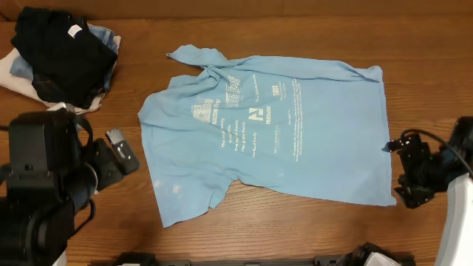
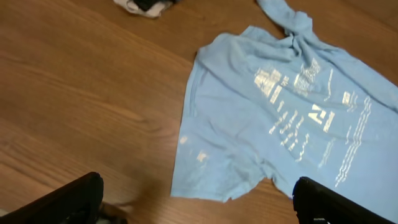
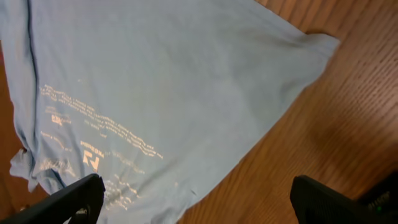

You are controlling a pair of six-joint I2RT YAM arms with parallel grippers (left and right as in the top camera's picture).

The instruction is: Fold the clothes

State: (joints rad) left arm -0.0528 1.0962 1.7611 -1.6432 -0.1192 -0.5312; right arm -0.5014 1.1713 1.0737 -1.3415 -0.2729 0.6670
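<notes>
We see a wooden table (image 1: 295, 236), its warm brown grain running lengthwise across the overhead view. In the upper left of that view a heap of clothes (image 1: 44, 81) rests on it. On top lies a crumpled black garment (image 1: 55, 52), with a small white tag (image 1: 75, 31) showing near its upper edge. At its right side a bit of denim-blue fabric (image 1: 108, 37) peeks out from underneath. White fabric (image 1: 13, 74) spreads out below its left and lower edges, lying on the tabletop. In the left wrist view we catch only a sliver of this heap at the top edge, black over white.
</notes>
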